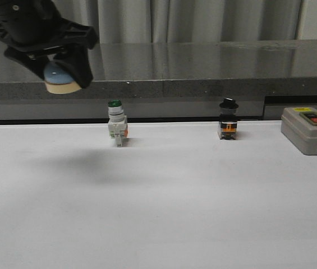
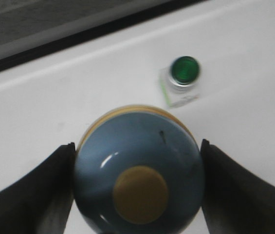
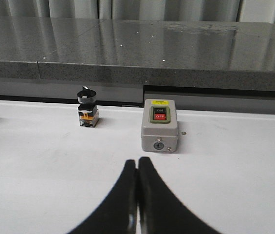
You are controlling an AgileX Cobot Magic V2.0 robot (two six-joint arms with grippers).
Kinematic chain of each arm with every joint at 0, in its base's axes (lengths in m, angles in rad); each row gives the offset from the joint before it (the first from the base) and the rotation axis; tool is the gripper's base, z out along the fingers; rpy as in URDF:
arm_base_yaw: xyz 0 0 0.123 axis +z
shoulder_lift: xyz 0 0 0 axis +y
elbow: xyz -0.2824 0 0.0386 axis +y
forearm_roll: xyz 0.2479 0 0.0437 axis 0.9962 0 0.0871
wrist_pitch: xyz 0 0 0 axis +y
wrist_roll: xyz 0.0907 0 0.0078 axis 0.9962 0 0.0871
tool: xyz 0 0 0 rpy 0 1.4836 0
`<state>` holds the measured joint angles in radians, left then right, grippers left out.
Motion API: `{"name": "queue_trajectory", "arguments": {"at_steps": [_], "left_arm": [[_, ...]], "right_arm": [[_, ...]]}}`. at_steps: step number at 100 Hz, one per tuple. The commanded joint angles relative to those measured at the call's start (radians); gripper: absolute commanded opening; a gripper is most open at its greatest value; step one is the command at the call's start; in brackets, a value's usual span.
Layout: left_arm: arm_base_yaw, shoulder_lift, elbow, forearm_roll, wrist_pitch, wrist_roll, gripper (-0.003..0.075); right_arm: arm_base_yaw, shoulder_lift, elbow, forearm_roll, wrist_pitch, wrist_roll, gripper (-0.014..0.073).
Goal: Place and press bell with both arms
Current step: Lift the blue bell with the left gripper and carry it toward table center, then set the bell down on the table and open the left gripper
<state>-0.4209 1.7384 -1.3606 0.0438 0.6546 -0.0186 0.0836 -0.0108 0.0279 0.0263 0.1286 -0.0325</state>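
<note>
Gripped between the fingers of the left gripper (image 2: pixel 138 170), the bell (image 2: pixel 138 170) hangs well above the white table (image 1: pixel 164 207), over its left side and left of the green-capped switch (image 1: pixel 116 124). It sits upright, button up and base down, so placing it calls for a straight descent. Closed and empty, the right gripper (image 3: pixel 137 195) waits raised by the grey switch box (image 3: pixel 159 124).

Grey switch box (image 3: pixel 160 131), right rear of the white table (image 3: pixel 234 161): red lower button reads "OFF". Upper dark button and yellow label above it carry print too small to read.
</note>
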Motion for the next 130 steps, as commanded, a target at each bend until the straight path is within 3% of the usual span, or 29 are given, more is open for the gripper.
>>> {"name": "queue_trajectory", "arguments": {"at_steps": [1,35,89,101,116,124,130], "left_arm": [[-0.077,-0.035,-0.025,-0.011,-0.040,0.005,0.0179],[-0.286,0.096,-0.025,-0.011,-0.130,0.005,0.0179],[-0.331,0.255,-0.025,-0.011,-0.134,0.005,0.0192],[-0.331,0.255,-0.025,-0.011,-0.129,0.005,0.0326],[-0.331,0.255,-0.025,-0.011,-0.119,0.005,0.0596],[-0.331,0.255,-0.025,-0.011,-0.116,0.005,0.0663],[-0.331,0.253,-0.025,-0.011,-0.113,0.005,0.0672]], "right_arm": [[-0.006,-0.017,-0.015,-0.005,-0.091,-0.004,-0.0059],[-0.006,-0.017,-0.015,-0.005,-0.091,-0.004,-0.0059],[-0.006,-0.017,-0.015,-0.005,-0.091,-0.004,-0.0059],[-0.006,-0.017,-0.015,-0.005,-0.091,-0.004,-0.0059],[-0.006,-0.017,-0.015,-0.005,-0.091,-0.004,-0.0059],[-0.006,-0.017,-0.015,-0.005,-0.091,-0.004,-0.0059],[-0.006,-0.017,-0.015,-0.005,-0.091,-0.004,-0.0059]]}}
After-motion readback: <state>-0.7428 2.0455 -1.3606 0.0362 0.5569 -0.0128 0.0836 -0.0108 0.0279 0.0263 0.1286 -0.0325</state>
